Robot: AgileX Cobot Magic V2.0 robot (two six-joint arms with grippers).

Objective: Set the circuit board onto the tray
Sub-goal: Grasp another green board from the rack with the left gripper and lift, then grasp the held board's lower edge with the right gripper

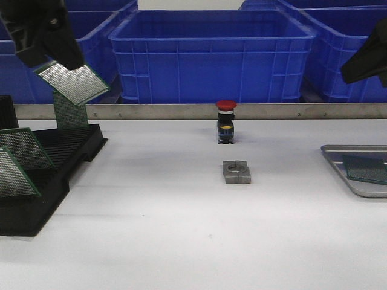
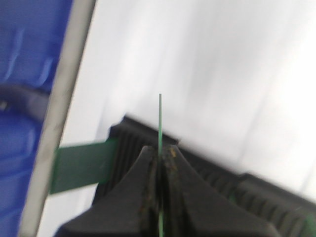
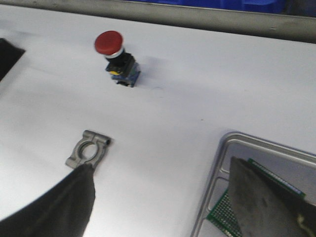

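Holding a green circuit board (image 1: 72, 81) aloft in the upper left of the front view, the left claw (image 1: 51, 60) is clamped on the board's upper edge; the left wrist view shows the board edge-on, pinched between the two closed fingers (image 2: 148, 197). The board hangs above the black slotted rack (image 1: 54, 157) at the left, where more boards (image 1: 21, 148) stand in their slots.

The tray (image 1: 335, 158) sits at the far right edge of the front view, well apart from the lifted board. One board (image 1: 366, 169) already lies flat in it, seen also in the right wrist view (image 3: 222, 212).

The right claw (image 3: 163, 197) hovers over the near corner of the tray with its fingers spread and nothing between them.

By my reading, one board is delivered and a second is picked up but not yet carried. What is left is the whole crossing of the white counter (image 1: 181, 229), past the red push button (image 1: 226, 121) and the grey metal bracket (image 1: 236, 171), and the setting down.
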